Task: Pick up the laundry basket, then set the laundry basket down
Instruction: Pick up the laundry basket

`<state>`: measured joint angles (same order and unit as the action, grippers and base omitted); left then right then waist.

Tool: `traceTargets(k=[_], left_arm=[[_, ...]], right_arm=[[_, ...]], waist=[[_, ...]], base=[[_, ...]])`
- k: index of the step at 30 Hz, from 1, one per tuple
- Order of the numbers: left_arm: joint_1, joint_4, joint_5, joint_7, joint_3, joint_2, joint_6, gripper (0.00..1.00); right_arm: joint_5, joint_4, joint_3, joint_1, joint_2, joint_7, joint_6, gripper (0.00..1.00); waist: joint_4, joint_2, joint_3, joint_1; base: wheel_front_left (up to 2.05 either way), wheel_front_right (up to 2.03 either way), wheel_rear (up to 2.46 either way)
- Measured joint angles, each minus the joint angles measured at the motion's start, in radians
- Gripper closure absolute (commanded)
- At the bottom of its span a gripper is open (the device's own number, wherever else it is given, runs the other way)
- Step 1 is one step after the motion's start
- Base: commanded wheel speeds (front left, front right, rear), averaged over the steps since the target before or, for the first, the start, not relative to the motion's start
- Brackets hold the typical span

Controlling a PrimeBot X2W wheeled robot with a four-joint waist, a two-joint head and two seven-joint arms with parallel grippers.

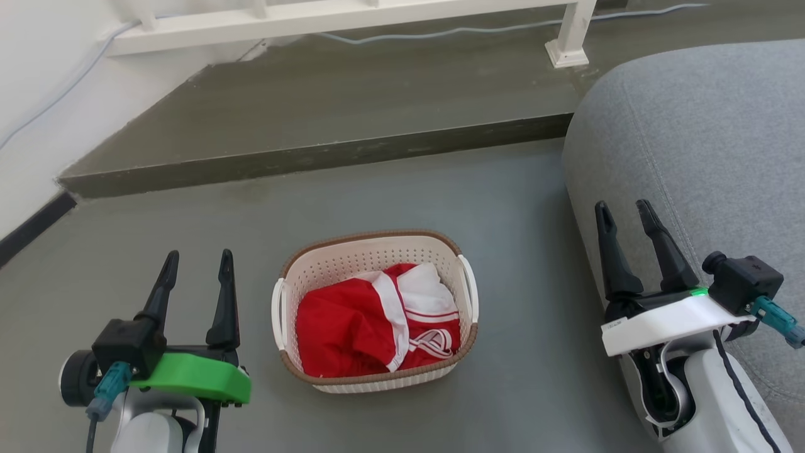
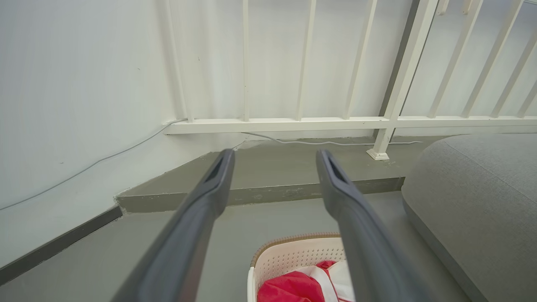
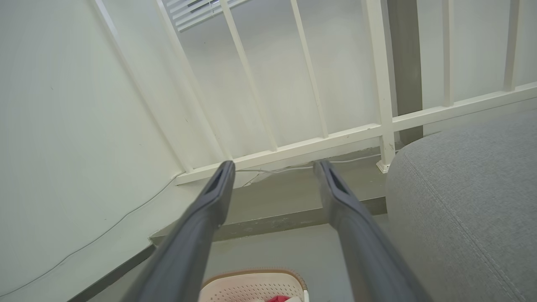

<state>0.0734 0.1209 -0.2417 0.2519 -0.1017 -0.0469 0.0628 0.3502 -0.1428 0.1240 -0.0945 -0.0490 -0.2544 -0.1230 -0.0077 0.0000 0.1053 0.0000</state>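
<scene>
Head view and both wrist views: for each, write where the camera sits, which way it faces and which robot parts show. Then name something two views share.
Head view: on the head, facing forward and down at the basket; the left pincer and right pincer show, open.
Left wrist view: on the left wrist, facing the railing along its two fingers.
Right wrist view: on the right wrist, facing the railing along its fingers.
Shared: both wrist views catch the basket and sofa.
</scene>
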Motion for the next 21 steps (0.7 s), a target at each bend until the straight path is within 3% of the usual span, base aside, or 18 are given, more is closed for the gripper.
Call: traceTargets(k=[12,21], left_arm=[[0.035,-0.008,-0.002,0.0,0.003,0.002,0.017,0.0],[0.09,-0.013,-0.002,0.0,0.004,0.003,0.026,0.0]], right_arm=[[-0.017,-0.004,0.008,-0.029,0.0,0.0,0.004,0.0],[-0.044,-0.017,0.01,-0.075,0.0,0.0,0.03,0.0]], waist=[[-0.009,0.0,0.081,0.0],[-0.016,0.0,0.161,0.0]], base=[[0.0,0.0,0.0],[0.0,0.0,0.0]])
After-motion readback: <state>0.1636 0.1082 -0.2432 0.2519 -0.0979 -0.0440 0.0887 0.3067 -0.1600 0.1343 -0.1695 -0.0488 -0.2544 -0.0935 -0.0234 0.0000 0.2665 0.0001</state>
